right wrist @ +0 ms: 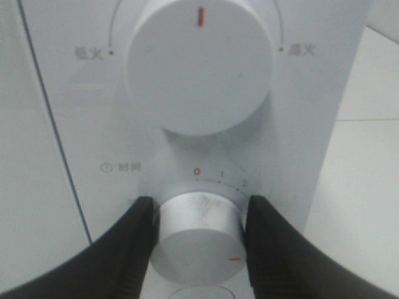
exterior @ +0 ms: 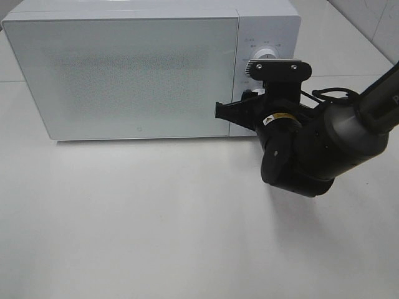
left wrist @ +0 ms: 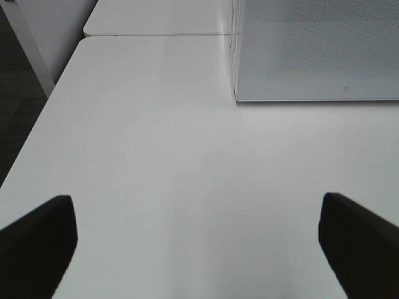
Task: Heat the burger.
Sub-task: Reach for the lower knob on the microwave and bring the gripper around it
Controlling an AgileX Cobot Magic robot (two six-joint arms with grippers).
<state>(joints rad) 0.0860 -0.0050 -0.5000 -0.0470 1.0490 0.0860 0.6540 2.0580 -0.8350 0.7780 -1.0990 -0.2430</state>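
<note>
- Burger: not visible in any view. The white box-shaped microwave oven (exterior: pixel 124 68) has its door shut, and the frosted door panel hides whatever is inside.
- The microwave oven stands at the far side of a plain white table (exterior: pixel 156 218), with its control panel at its right end in the exterior high view.
- The right gripper (right wrist: pixel 198 244) is pressed up to that control panel. Its two black fingers (right wrist: pixel 134 243) pinch the lower round silver-white timer knob (right wrist: pixel 198 230) from opposite sides, each touching the knob's edge.
- A short red mark on the timer knob's face sits away from the red 0 of the printed scale (right wrist: pixel 196 170), round past the 1 and 2.
- Just above it is the larger round white power knob (right wrist: pixel 199 62), untouched, with its red line pointing at the middle of its arc between two printed labels.
- In the exterior high view the dark right arm (exterior: pixel 324 143) reaches in from the right edge and covers the lower part of the control panel.
- The left gripper (left wrist: pixel 199 249) has its black fingers spread wide with nothing between them. It hangs over bare table, well apart from the microwave oven's left front corner.
</note>
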